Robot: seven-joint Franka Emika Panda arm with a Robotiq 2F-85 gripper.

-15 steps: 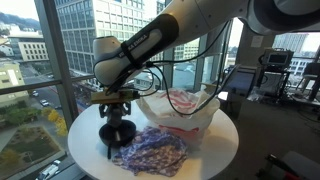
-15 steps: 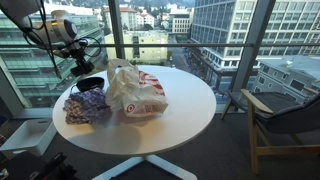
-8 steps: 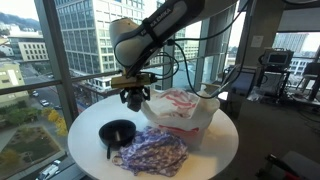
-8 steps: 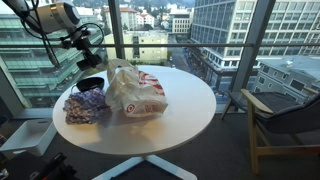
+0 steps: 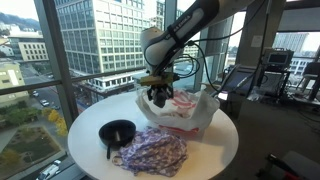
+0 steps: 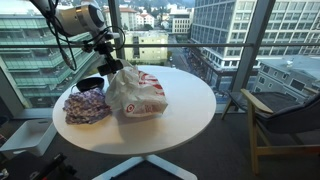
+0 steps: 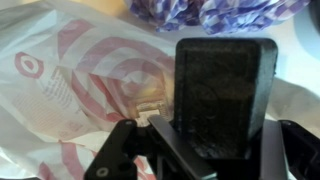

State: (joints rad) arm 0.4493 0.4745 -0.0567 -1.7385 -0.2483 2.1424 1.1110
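White-and-red plastic bag (image 5: 190, 112) is pictured directly beneath the gripper (image 5: 158, 98), which is poised over the bag's crumpled top; whether the two are touching cannot be told. The fingers are drawn together, and a black block-like object is seen clamped between them in the wrist view. A purple-and-white patterned cloth (image 5: 150, 152) is laid on the round table (image 5: 225, 150) beside the bag, and a black bowl (image 5: 118, 130) is set beside it, well apart from the gripper.
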